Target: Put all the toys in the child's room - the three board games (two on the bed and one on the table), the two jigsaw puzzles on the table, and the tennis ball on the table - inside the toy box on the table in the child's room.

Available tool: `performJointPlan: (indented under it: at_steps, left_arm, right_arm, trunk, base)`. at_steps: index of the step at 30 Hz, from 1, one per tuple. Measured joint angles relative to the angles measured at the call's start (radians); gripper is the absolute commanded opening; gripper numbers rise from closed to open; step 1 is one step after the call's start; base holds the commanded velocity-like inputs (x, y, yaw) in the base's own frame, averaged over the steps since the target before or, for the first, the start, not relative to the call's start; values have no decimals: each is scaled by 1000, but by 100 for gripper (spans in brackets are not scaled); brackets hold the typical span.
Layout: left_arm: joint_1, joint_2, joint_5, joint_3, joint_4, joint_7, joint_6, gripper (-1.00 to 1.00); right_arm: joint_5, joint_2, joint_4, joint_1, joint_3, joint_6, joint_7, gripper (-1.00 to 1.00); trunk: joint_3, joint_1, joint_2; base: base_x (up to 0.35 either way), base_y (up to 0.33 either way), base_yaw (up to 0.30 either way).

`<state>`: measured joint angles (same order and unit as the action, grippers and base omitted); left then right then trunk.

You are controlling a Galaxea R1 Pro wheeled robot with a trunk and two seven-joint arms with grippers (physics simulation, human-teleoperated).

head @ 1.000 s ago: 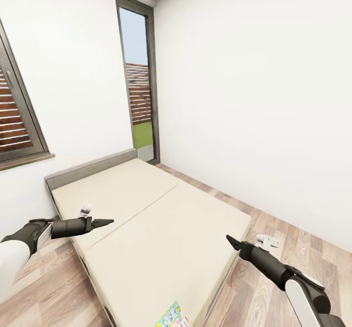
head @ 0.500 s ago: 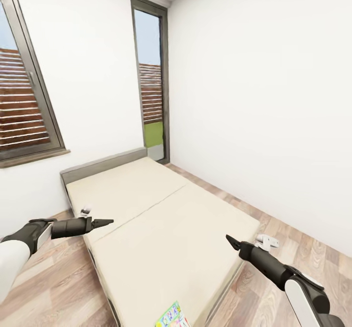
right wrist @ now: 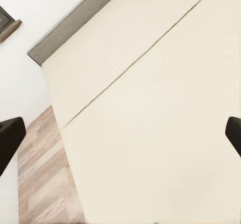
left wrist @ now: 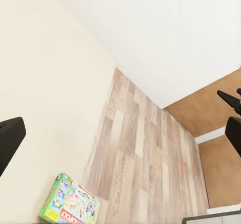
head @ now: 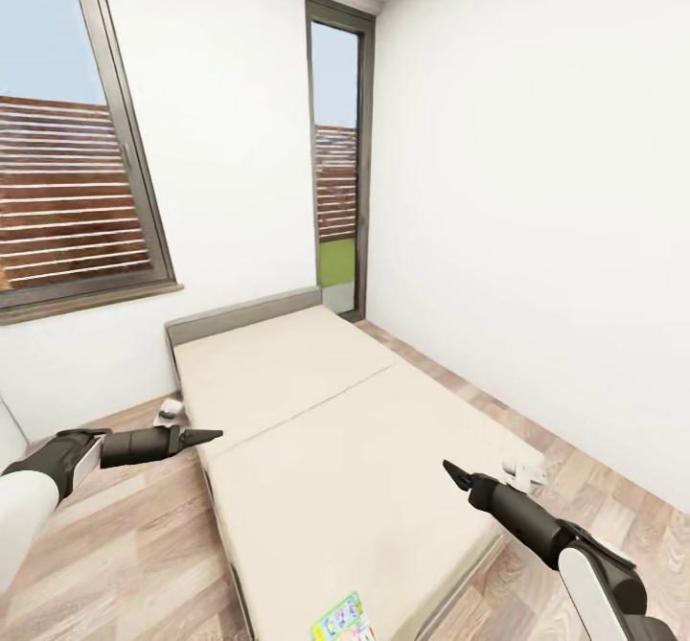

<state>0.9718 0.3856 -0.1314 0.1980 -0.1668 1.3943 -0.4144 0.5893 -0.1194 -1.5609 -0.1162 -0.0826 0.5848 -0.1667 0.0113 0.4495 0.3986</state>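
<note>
The cream bed [head: 335,449] sits against the far wall with a seam across it. A colourful board game [head: 343,620] lies on its near edge, just beside the corner. Left gripper [head: 206,436] hangs over the wood floor [head: 134,564] by the bed's left side, right gripper [head: 454,473] over the bed's right part. Both look spread wide in the wrist views, nothing in them.

My head camera looks forward and down along the bed [head: 345,449] from its foot toward the windowed far wall. My left wrist camera faces across the mattress edge to the floor [left wrist: 150,158]; my right wrist camera views the seamed mattress closely, which all three views share.
</note>
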Motion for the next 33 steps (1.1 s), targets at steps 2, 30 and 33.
performJointPlan:
  at_steps: [2, 30, 33]
  left_arm:
    - [0, 0, 0, 0, 0, 0, 0, 100]
    - [0, -8, -2, 0, 0, -1, 0, 100]
    - [0, -11, -2, 0, 0, -2, 0, 100]
  right_arm:
    - [0, 0, 0, 0, 0, 0, 0, 100]
    - [0, 1, 0, 0, 0, 0, -1, 100]
    - [0, 1, 0, 0, 0, 0, -1, 100]
  trunk:
    - [0, 0, 0]
    - [0, 0, 0]
    - [0, 0, 0]
  base:
    - [0, -18, 283]
    - [0, -42, 119]
    - [0, -275, 267]
